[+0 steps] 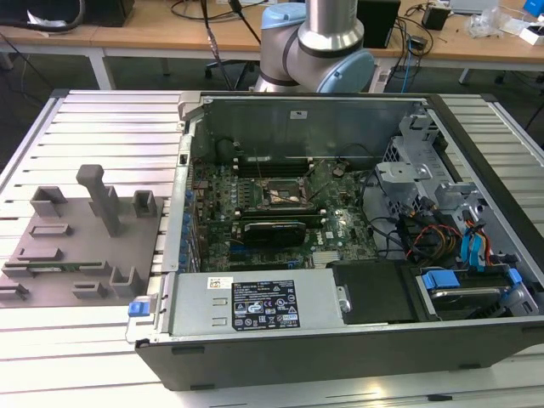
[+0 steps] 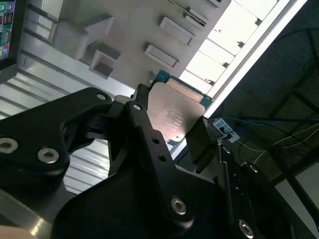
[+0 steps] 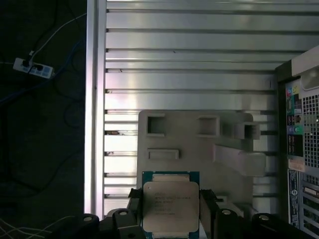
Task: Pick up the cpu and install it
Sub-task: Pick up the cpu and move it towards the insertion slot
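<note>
The cpu [image 3: 170, 205], a thin square chip with a pale metal top on a green board, sits between the black fingers of my gripper [image 3: 170, 211], which is shut on its two opposite edges. In the second wrist view the cpu [image 2: 175, 112] shows tilted, with my gripper [image 2: 172, 127] clamped around it. It hangs well above the grey holder plate [image 3: 199, 144] on the slatted table. In the exterior view that holder plate [image 1: 85, 246] lies at the left. The dark square socket [image 1: 287, 194] sits on the motherboard inside the open computer case [image 1: 340, 357].
The arm's base [image 1: 314, 42] stands behind the case. A long black card [image 1: 274, 229] lies just in front of the socket. A power supply [image 1: 255, 302] and a drive bay with cables [image 1: 450, 229] fill the near and right side. The holder plate carries an upright post [image 1: 100, 200].
</note>
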`<state>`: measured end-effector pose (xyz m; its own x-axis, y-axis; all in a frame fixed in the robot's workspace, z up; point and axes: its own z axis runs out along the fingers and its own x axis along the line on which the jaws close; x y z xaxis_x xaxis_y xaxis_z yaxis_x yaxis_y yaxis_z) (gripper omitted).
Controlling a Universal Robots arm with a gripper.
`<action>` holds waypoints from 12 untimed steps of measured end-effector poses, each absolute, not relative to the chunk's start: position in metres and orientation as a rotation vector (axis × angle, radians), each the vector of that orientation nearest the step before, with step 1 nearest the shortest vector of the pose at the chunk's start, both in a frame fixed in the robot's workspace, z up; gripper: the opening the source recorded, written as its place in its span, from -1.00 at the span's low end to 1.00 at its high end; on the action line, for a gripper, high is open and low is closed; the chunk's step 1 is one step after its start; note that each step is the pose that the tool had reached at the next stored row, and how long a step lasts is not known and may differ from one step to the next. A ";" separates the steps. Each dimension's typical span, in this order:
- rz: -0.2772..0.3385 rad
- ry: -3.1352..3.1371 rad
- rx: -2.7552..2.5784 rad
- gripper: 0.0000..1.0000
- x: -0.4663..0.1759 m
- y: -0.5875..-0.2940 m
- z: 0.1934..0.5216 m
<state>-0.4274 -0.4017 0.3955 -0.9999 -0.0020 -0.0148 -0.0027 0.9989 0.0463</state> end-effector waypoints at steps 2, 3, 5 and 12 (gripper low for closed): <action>0.072 3.126 -0.004 0.09 -0.427 -0.401 0.405; 0.072 3.126 -0.004 0.09 -0.427 -0.401 0.408; 0.072 3.126 -0.004 0.09 -0.427 -0.400 0.413; 0.073 3.126 -0.004 0.09 -0.427 -0.399 0.427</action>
